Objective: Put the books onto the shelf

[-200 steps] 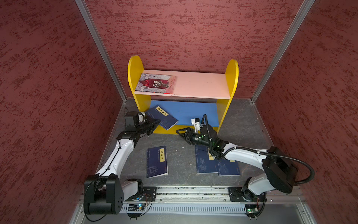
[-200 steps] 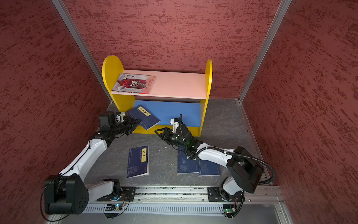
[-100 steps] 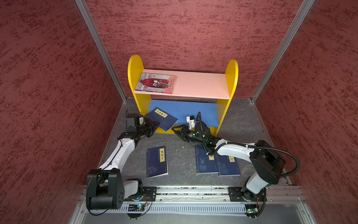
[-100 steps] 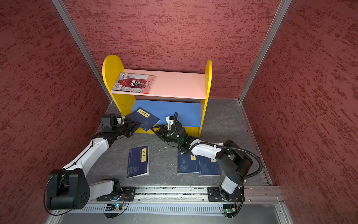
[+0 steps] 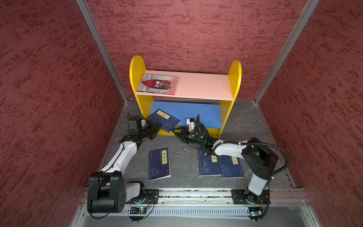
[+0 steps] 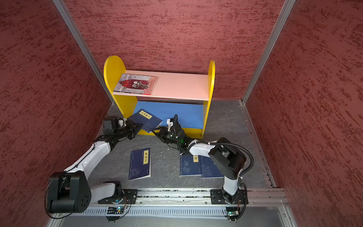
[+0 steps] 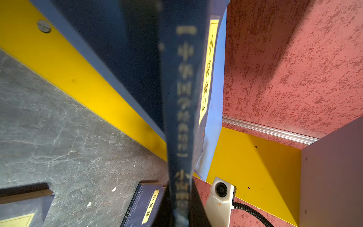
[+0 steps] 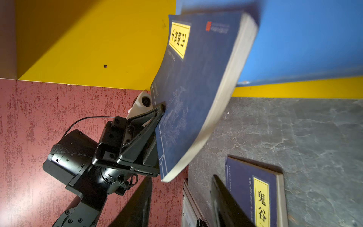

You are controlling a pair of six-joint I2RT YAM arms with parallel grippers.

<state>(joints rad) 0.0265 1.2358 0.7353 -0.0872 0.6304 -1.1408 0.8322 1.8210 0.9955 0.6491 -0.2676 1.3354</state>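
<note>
My left gripper (image 5: 157, 125) is shut on the spine edge of a navy book (image 5: 164, 120) with a yellow label, held tilted over the front left of the shelf's blue lower board (image 5: 196, 114). In the left wrist view the book's spine (image 7: 178, 98) runs out from between the jaws. My right gripper (image 5: 175, 133) is open just off the book's near corner (image 8: 196, 88), with nothing between its fingers. A red-and-grey book (image 5: 158, 84) lies on the pink upper board (image 5: 204, 86). Three navy books lie on the floor: one alone (image 5: 159, 164), two side by side (image 5: 209, 165) (image 5: 231, 166).
The shelf's yellow side panels (image 5: 234, 78) stand against the red back wall. Red walls close in on both sides. The dark stone floor (image 5: 182, 157) shows between the lying books. A metal rail (image 5: 196, 196) carries both arm bases along the front.
My right gripper has moved left toward the held book's near corner and its jaws have narrowed somewhat. The left gripper and its book have hardly moved.
</note>
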